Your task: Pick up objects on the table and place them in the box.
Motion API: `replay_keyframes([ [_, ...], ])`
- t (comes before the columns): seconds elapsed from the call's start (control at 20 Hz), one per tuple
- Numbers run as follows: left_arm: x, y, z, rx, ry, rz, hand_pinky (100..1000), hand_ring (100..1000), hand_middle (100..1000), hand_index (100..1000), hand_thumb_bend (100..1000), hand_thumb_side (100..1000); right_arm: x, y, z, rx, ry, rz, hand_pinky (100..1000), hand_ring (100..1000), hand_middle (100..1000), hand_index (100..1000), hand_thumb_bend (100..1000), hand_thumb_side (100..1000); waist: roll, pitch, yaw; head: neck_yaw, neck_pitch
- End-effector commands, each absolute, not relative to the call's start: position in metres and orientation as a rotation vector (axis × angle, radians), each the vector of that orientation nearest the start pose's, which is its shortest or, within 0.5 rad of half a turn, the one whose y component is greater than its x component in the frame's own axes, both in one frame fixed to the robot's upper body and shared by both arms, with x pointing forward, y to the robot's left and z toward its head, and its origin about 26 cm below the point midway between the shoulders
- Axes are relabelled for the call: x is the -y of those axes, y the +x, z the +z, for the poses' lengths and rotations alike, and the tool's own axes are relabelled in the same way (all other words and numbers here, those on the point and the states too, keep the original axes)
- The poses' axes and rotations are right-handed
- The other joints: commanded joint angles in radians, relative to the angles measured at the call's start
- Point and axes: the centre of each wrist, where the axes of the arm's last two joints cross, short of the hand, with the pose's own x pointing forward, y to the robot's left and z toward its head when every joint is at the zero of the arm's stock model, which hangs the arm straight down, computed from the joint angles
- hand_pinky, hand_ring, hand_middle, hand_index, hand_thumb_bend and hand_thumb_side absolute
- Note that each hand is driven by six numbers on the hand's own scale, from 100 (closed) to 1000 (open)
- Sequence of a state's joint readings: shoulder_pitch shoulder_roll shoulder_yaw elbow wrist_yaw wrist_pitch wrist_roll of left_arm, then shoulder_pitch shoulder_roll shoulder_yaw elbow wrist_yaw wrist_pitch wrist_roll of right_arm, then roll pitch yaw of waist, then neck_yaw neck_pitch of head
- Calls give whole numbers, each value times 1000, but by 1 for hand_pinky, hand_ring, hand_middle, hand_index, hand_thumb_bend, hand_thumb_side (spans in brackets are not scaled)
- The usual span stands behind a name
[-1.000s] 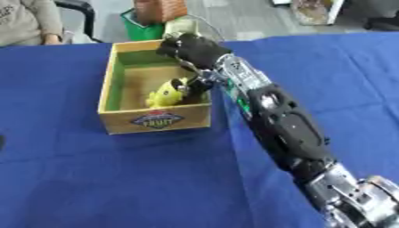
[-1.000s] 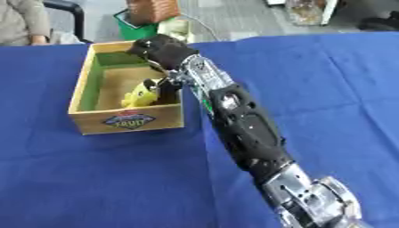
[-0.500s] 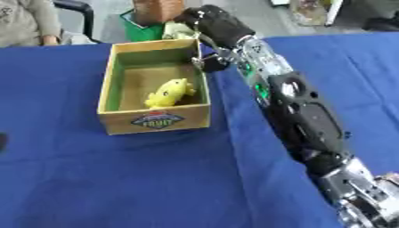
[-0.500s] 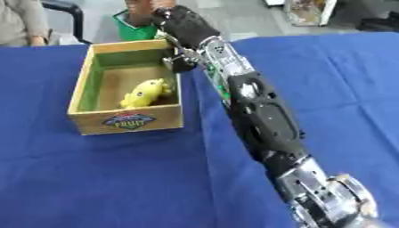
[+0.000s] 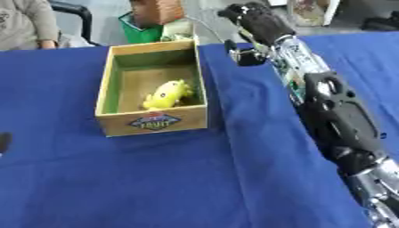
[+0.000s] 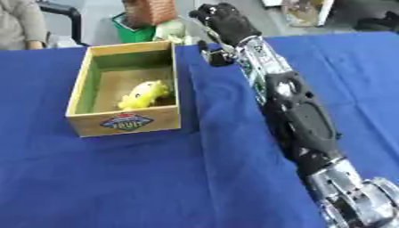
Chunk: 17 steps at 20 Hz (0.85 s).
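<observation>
A yellow soft toy [image 5: 166, 94] lies inside the open wooden box [image 5: 152, 121], toward its front right corner. My right arm runs from the lower right up to the far middle of the table. Its hand [image 5: 255, 21] hangs past the box's far right corner, above the blue cloth, open with relaxed fingers and holding nothing. The thumb [image 5: 245, 57] points left beside the box's right wall without touching it. Only a dark tip of my left hand [image 5: 3, 141] shows at the left edge.
A blue cloth [image 5: 156, 178] covers the table. Beyond the far edge stand a green bin [image 5: 144, 32] and a brown basket [image 5: 157, 10]. A person sits at the far left, away from the box.
My right hand has risen out of the box and drawn back to the right past its far corner. The yellow toy stays lying in the box.
</observation>
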<state>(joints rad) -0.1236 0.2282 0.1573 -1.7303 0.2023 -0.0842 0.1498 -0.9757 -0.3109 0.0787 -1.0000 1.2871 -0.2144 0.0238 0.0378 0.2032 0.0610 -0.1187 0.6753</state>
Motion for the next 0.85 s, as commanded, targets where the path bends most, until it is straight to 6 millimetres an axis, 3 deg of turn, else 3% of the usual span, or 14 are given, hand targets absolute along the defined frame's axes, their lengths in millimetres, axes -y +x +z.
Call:
replay_keyframes([
  [0.05,-325,300,93,1976,209,183,486,386,452,611,747,207,246,477,230,1700,-1388,1381,929,804,836,939,100,149,3,-19,-3,4,-4],
  [0.4,-325,299,92,1972,211,185,486,385,452,611,748,207,269,472,223,1658,-1391,1320,929,799,830,939,100,156,8,-20,-12,8,-3],
  [0.85,-326,299,91,1971,214,188,485,385,452,611,748,207,276,469,219,1652,-1384,1287,929,793,823,939,100,128,10,-20,-19,10,-2],
])
